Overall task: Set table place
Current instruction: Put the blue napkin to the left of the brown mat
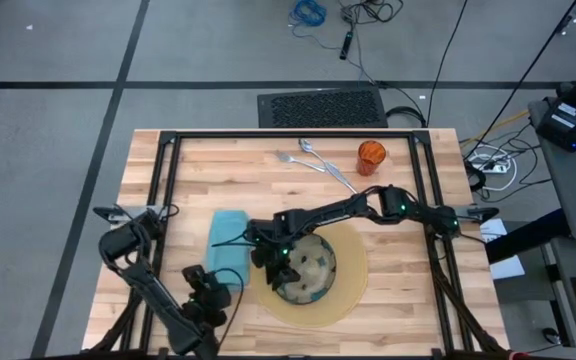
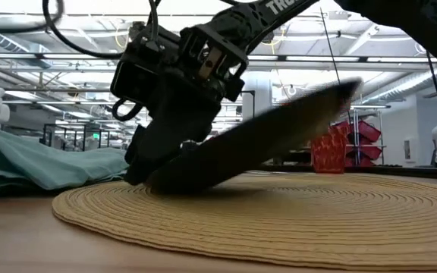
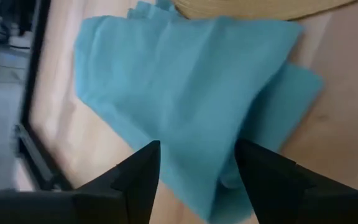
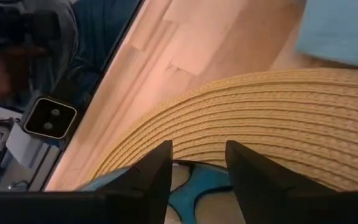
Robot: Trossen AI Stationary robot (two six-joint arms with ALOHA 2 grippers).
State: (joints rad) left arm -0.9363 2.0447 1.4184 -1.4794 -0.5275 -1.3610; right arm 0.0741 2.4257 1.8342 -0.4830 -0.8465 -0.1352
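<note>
The mat (image 1: pixel 343 285) and napkin (image 1: pixel 228 240) lie placed, the right end effector (image 1: pixel 273 262) clamps the tilted plate (image 1: pixel 308 270) onto the mat, the left end effector (image 1: pixel 208 290) gapes empty, and cutlery (image 1: pixel 313 160) and cup (image 1: pixel 371 156) wait.

My tan woven mat (image 1: pixel 343 290) lies flat on the light plank table (image 1: pixel 198 170), toward its near edge. The patterned glass plate (image 1: pixel 313 268) is on the mat, tilted, one edge down and the other raised. The teal napkin (image 1: pixel 228 240), loosely folded, lies just beside the mat. Farther back, the fork (image 1: pixel 298 161) and spoon (image 1: pixel 310 148) lie near the small orange cup (image 1: pixel 371 156), which stands upright.
</note>
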